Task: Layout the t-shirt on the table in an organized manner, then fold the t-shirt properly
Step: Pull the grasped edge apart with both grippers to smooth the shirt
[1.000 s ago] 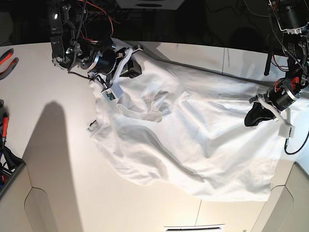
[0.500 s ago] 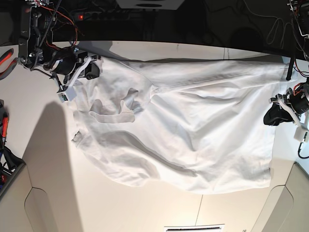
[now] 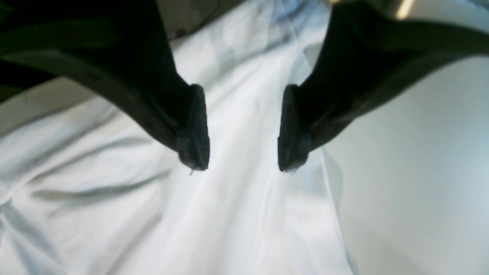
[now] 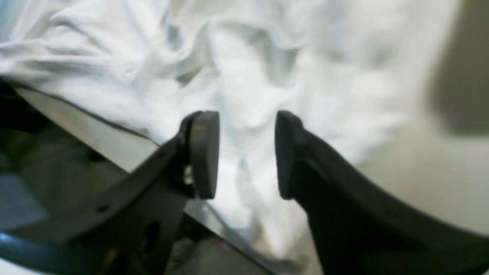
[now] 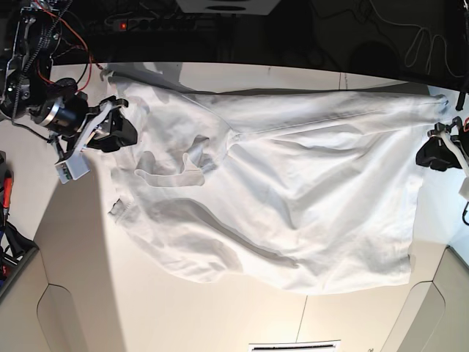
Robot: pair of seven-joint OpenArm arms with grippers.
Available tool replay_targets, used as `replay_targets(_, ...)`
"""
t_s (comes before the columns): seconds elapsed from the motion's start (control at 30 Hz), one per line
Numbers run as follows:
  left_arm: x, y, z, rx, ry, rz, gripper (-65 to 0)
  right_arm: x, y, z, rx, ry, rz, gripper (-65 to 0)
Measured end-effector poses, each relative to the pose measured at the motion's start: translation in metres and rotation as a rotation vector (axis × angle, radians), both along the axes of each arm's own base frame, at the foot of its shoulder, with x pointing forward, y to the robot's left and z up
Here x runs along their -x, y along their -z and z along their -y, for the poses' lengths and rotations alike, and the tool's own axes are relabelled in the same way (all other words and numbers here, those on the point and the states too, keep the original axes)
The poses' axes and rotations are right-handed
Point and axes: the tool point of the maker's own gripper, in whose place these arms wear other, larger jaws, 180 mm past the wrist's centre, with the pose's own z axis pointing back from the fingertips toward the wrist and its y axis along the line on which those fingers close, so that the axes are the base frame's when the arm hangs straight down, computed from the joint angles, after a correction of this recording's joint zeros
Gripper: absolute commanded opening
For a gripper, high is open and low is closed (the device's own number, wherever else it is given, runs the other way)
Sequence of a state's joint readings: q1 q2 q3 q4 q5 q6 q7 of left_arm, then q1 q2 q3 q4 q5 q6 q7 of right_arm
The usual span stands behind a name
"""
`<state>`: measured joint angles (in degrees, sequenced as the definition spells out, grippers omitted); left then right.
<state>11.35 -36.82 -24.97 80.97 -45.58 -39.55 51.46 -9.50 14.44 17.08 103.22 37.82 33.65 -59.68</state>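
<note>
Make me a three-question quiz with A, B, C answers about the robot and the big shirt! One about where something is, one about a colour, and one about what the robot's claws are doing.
1. Where does the t-shirt lie?
A. spread across the table
B. hanging off a hook
C. stuffed in a box

2. What colour is the t-shirt?
A. red
B. white
C. dark blue

3. What are the left gripper and right gripper doing?
A. both pinch the cloth tight
B. both stand open, holding nothing
C. one holds a pair of scissors

Answers:
1. A: the base view shows it stretched wide over the tabletop, still wrinkled.
2. B: every view shows plain white cloth with no print.
3. B: each wrist view shows a clear gap between the pads, with the cloth lying beyond them, not pinched.
</note>
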Motion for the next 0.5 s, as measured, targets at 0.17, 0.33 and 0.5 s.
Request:
replay_targets(0.17,0.038,0.024,-0.002,-0.014,0.001,-0.092,-32.3,-0.001,-0.011,0.057,0.130,0.057,-0.008,-41.0)
replay_targets(0.33,0.044,0.027,-0.002,-0.007,-0.009,-0.096,-32.3,0.017,-0.008,0.042,0.015,0.035,-0.076,-41.0)
replay_targets(0.5,0.044,0.026,-0.003,-0.004,-0.017,-0.092,-32.3,0.048,0.014,0.021,-0.038,-0.025,-0.171,-41.0)
